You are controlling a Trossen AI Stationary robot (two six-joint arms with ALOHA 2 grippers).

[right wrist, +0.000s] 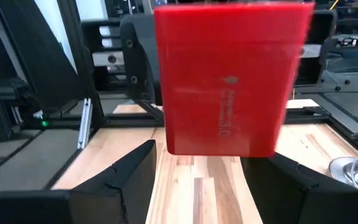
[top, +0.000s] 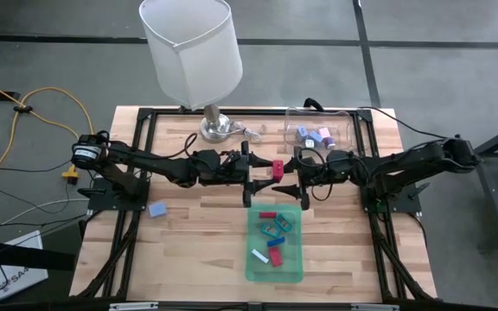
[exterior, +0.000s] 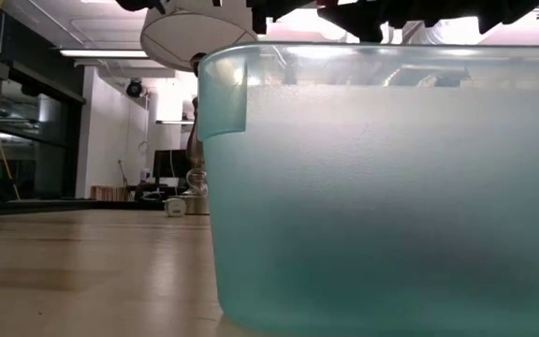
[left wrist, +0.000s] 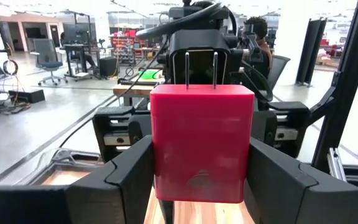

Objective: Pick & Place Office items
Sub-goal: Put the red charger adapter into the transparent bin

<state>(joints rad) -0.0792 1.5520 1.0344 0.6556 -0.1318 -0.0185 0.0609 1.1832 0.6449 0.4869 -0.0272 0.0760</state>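
Left gripper [top: 251,175] clamps a red plug block [top: 277,168] mid-air above table center, prongs pointing up. Right gripper [top: 298,177] faces it, fingers spread on either side, not gripping. Green tray [top: 294,269] sits just below.

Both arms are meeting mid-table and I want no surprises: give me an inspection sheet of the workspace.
Surface: wooden table.
Job's things: red block between the arms; small pieces in the green tray; blue and pink pieces in the clear container; blue piece loose on the table.
Clutter: lamp.
Claws: left claw shut on the red block; right claw open, facing it.
Cables: yellow cable on the floor.
Surroundings: person seated behind.
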